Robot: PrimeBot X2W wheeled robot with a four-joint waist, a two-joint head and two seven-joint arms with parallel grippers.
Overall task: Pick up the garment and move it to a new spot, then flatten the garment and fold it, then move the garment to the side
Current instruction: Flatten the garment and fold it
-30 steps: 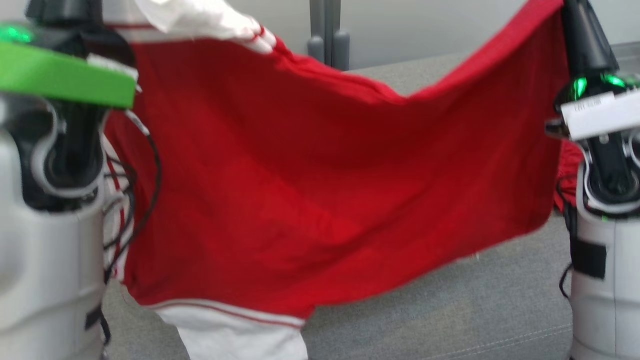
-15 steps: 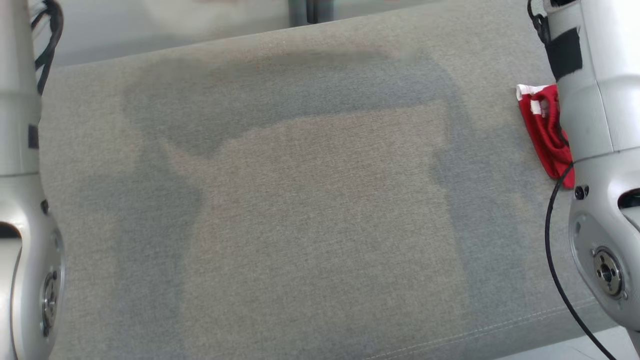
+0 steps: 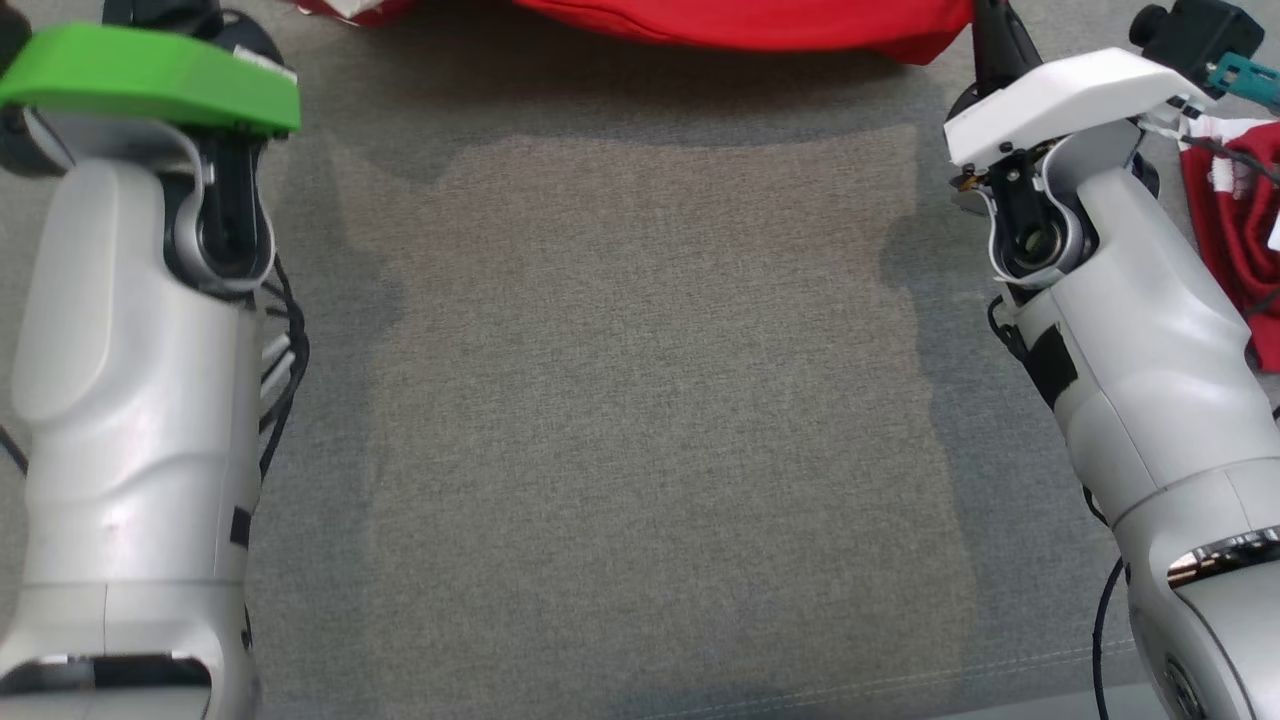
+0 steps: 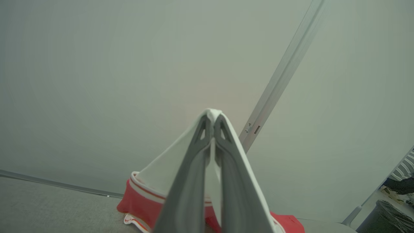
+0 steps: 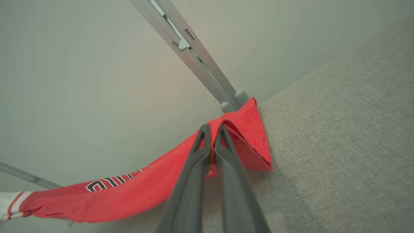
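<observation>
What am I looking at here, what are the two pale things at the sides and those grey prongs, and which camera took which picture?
This is a robot with two arms. One picture looks down from a camera on its head: its pale left arm and right arm reach out over a grey padded surface. The other two pictures come from cameras on its wrists, each looking along that gripper's two dark fingers, which are the prongs you mean. The left gripper is shut on a white part of the red garment. The right gripper is shut on a red edge of it. The garment sags between them, at the top of the head view. A second red and white cloth lies beside the right arm.
</observation>
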